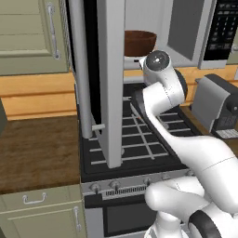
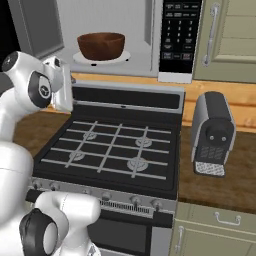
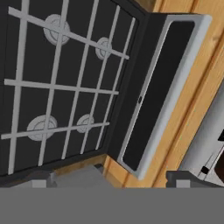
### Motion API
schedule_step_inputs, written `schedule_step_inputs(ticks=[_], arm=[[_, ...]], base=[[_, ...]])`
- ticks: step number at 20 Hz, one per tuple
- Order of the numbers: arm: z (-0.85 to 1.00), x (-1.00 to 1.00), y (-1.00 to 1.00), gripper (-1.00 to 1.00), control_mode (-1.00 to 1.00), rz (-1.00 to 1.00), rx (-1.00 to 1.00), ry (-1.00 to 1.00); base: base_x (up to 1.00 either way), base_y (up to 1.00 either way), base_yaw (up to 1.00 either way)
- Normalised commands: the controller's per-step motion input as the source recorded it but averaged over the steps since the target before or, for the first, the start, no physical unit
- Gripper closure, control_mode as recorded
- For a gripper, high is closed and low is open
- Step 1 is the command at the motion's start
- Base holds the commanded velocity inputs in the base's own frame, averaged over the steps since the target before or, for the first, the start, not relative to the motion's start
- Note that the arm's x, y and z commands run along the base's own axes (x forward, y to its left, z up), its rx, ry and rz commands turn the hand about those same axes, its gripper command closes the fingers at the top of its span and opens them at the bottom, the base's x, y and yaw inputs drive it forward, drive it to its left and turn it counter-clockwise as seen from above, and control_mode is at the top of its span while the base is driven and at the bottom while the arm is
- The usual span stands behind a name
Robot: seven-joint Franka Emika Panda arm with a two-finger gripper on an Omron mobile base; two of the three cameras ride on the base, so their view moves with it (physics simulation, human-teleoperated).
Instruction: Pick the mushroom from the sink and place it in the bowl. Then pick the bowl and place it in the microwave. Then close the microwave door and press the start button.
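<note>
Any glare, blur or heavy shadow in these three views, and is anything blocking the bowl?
Left base view: flat even light, no glare; the open microwave door edge-on hides part of the bowl. Right base view: sharp, bowl in the microwave unobstructed, soft shadow beneath it. Hand view: tilted, slightly soft; the stove grates are readable, no highlights.

The white arm bends upward, its claw spread wide and empty.

the round, deep, dark brown bowl sits upright on the pale plate inside the wide silver-grey microwave, whose silver-grey framed door with black glass stands swung wide open.
</note>
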Motion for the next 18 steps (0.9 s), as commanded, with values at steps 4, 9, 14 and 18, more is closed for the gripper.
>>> schedule_step_inputs(ticks=[4, 9, 14, 18], arm=[[-0.3, -0.03, 0.0, -1.0, -1.0, -0.06, -0.09, 0.01], [-0.35, -0.18, 0.06, -1.0, -1.0, -0.05, -0.16, -0.01], [-0.53, 0.0, 0.26, -1.0, -1.0, 0.0, -0.24, 0.03], [-0.57, -0.02, 0.5, -1.0, -1.0, -0.04, -0.24, 0.0]], base=[[0.0, 0.0, 0.0], [0.0, 0.0, 0.0], [0.0, 0.0, 0.0], [0.0, 0.0, 0.0]])
